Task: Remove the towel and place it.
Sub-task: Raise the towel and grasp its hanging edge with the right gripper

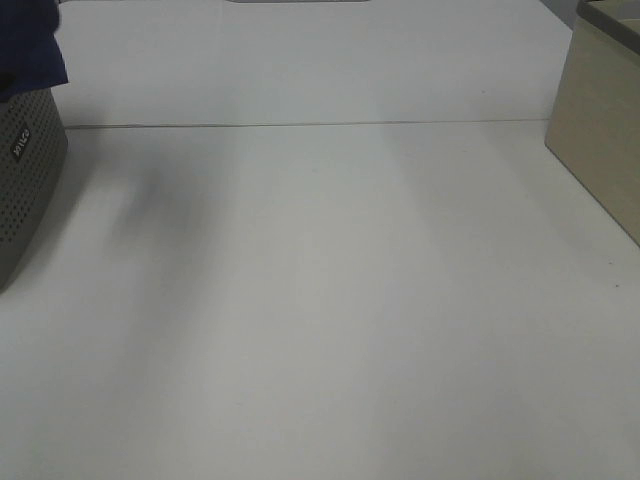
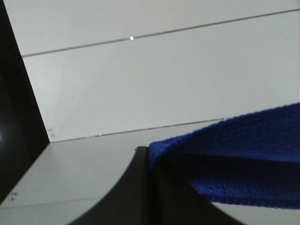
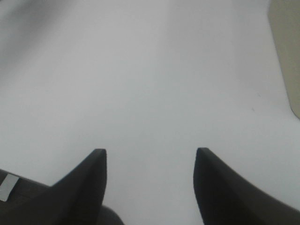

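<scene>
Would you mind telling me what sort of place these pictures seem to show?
Probably a lab or test bench set up for a laundry-style chore: a plain white tabletop, a grey perforated basket at its left edge with a blue towel above it, and a beige box on the right.

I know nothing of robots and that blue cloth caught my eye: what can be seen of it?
The royal-blue microfibre towel looks soft, with a fine looped weave. The shut left tool pinches one edge, so it hangs folded, its underside in shadow. The high camera shows only a dark bunch at the far left edge, just above a grey perforated basket; whether they touch is unclear.
</scene>
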Tool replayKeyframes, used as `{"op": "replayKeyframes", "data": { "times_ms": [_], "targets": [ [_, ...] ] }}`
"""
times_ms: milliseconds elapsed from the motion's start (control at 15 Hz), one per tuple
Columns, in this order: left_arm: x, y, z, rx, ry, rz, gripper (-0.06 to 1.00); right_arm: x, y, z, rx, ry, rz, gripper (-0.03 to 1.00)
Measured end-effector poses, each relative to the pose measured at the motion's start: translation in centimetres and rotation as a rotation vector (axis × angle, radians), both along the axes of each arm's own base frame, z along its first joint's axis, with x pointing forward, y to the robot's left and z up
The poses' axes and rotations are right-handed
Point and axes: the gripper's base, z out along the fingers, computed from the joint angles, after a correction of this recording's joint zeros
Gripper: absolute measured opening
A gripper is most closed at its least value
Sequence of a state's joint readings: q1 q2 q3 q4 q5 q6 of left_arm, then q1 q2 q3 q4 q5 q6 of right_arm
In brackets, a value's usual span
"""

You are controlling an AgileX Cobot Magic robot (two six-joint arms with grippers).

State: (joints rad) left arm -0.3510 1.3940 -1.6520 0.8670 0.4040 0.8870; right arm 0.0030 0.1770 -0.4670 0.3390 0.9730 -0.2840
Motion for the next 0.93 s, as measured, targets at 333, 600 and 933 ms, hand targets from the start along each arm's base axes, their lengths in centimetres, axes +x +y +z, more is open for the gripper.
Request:
{"op": "replayKeyframes", "data": {
  "times_ms": [333,600,933],
  "targets": [
    [-2.3,-5.5,-0.3,0.039,0.036,-0.146,0.00,6.1,2.6,2.0,0.110,-0.149,0.306,0.56],
    [-3.7,-7.8,-0.5,0.047,0.059,-0.214,0.00,12.3,4.4,1.2,0.219,-0.263,0.565,0.56],
    [-5.1,-9.9,-0.5,0.057,0.054,-0.292,0.00,19.8,5.7,-0.8,0.428,-0.280,0.742,0.57]
  ]
}}
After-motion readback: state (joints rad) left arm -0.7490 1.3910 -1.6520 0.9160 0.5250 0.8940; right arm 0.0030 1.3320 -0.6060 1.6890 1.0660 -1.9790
